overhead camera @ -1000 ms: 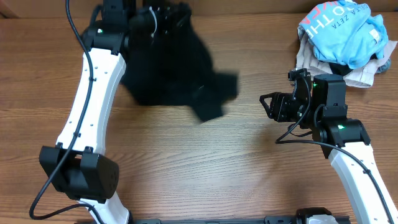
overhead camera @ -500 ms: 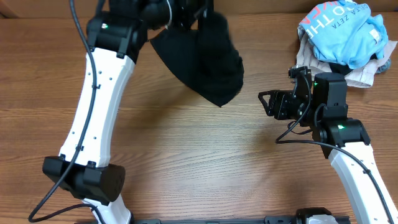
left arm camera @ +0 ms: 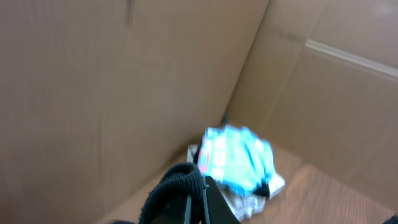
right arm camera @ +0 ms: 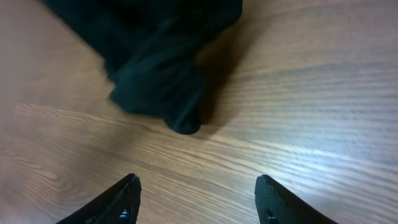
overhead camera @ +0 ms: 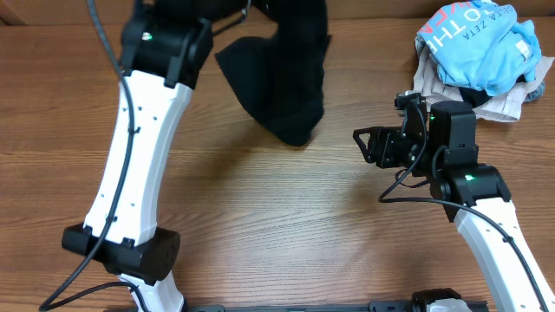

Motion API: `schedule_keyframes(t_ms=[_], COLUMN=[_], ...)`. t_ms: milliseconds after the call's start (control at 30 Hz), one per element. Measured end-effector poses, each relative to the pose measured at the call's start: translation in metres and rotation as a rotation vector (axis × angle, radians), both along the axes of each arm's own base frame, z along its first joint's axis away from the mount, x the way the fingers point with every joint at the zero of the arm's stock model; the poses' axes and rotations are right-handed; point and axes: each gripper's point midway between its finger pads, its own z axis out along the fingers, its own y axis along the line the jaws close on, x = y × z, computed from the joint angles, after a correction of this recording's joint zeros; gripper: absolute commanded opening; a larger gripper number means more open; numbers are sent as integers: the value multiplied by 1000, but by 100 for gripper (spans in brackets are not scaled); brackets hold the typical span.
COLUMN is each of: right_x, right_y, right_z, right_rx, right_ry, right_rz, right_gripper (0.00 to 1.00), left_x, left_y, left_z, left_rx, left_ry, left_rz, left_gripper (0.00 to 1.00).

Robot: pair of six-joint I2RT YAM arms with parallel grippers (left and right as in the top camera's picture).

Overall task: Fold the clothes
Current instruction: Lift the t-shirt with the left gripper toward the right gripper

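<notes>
Lay-out step, likely: left gripper pinches black garment aloft, upper centre; right gripper spread, empty, mid-right. Next calls for right catching low hem

I operate at a robot test bench of the laboratory type. Indications are as follows. My white-and-black jointed left arm and the matching right arm rise from the near edge of a brown wood-grain tabletop. Plain brown cardboard panels wall in the far side of the station. The goods on the surface are work pieces: a black cloth garment and a heap of light blue and beige clothes at the far right corner.
</notes>
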Motion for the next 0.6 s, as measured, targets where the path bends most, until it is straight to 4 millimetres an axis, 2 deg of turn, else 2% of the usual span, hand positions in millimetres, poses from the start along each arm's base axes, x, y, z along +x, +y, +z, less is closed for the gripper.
schedule_keyframes(t_ms=[100, 233, 300, 400, 600], right_x=[4, 8, 8, 7, 6], right_y=[4, 9, 12, 17, 30], right_z=[6, 16, 19, 27, 56], right_rx=[19, 54, 69, 97, 158], right_ry=[-27, -60, -66, -74, -125], right_rz=[5, 21, 32, 55, 128], right_gripper=[63, 63, 63, 63, 63], left_x=[-19, -56, -68, -80, -68], left_y=[5, 15, 19, 23, 27], left_z=[47, 110, 126, 136, 112], left_rx=[-44, -100, -114, -113, -52], left_ry=[-104, -263, -308, -336, -257], left_rz=[-3, -13, -14, -13, 40], left_gripper=[4, 4, 4, 4, 4])
